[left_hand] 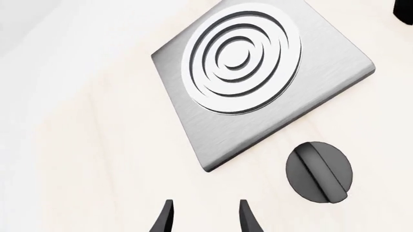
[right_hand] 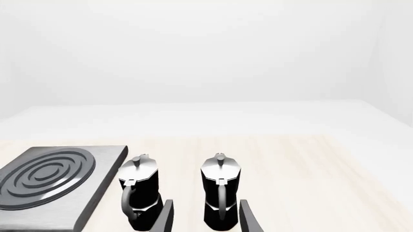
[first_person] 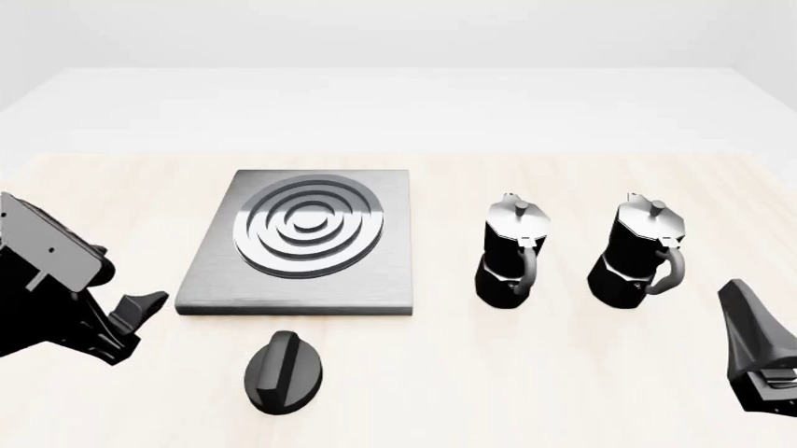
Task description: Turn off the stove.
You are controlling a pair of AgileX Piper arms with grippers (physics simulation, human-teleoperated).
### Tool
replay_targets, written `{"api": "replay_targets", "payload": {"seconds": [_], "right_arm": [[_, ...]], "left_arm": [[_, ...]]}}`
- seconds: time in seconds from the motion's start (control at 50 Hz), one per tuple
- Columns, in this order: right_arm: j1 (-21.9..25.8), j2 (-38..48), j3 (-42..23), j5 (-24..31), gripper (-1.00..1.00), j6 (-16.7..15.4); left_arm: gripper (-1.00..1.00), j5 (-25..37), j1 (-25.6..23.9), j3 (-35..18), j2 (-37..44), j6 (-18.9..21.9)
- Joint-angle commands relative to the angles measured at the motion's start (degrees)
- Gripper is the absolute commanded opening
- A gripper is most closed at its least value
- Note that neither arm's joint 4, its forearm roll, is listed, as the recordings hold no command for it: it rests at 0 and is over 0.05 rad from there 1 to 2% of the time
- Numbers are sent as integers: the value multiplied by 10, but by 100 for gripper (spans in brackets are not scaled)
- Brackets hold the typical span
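Observation:
The stove is a flat square brushed-grey plate (first_person: 373,280) with raised silver rings, left of the table's middle. Its round black knob (first_person: 284,371) with a ridge lies on the table in front of the plate, apart from it. My left gripper (first_person: 131,327) hovers to the left of the knob, open and empty. In the left wrist view the plate (left_hand: 322,77) and the knob (left_hand: 319,171) show beyond the open fingertips (left_hand: 166,215), and the left gripper (left_hand: 205,215) touches neither. My right gripper (first_person: 760,359) is open and empty at the far right.
Two black-and-silver moka pots (first_person: 513,252) (first_person: 641,250) stand upright to the right of the plate. They also show in the right wrist view (right_hand: 140,191) (right_hand: 221,188), just beyond the right gripper (right_hand: 205,217), with the plate (right_hand: 96,203) beside them. The table top is pale wood.

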Motion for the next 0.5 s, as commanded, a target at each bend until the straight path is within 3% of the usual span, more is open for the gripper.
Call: {"api": "replay_targets", "payload": {"seconds": [0.02,0.5], "right_arm": [[1,0,0,-1,100,1],[3,-3,0,2,100,-1]], "left_arm": [[100,86,35,-3,-101,-8],[100,162,92,12,-205,-46]]}}
